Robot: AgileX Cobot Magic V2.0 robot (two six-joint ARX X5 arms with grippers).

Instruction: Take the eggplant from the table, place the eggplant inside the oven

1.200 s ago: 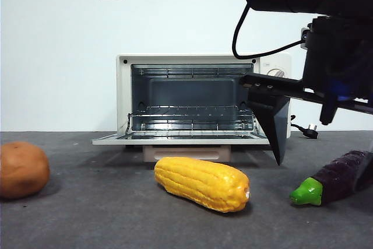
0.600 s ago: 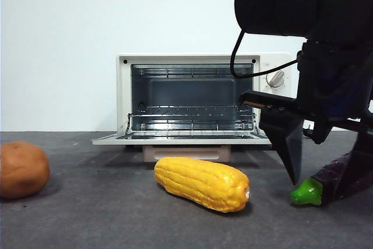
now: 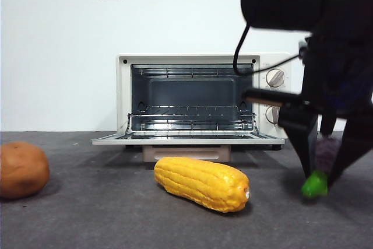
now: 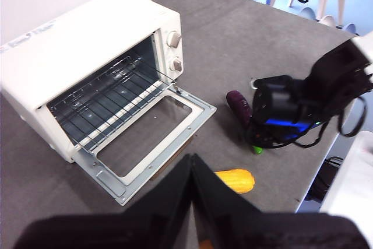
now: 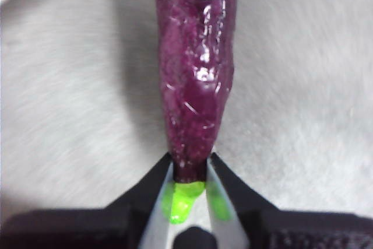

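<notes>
The eggplant (image 5: 198, 74) lies on the table (image 3: 116, 220) at the right, dark purple with a green cap. In the front view only its cap and a bit of purple body (image 3: 324, 151) show between the black jaws. My right gripper (image 5: 189, 167) is shut on it just behind the cap, one jaw on each side, low at the table (image 3: 320, 182). The cream oven (image 3: 123, 86) stands behind with its door folded down flat and the wire rack bare. My left gripper (image 4: 191, 164) hangs high above the scene, shut and holding nothing; from there the eggplant (image 4: 238, 104) pokes out beside the right arm.
A yellow corn cob (image 3: 201, 183) lies in front of the oven door, left of the eggplant. A round brown lump (image 3: 22, 169) sits at the far left edge. The oven's open door (image 3: 186, 140) juts forward over the table.
The right gripper has closed on the eggplant's cap end. The eggplant's body is now mostly hidden behind the jaws.
</notes>
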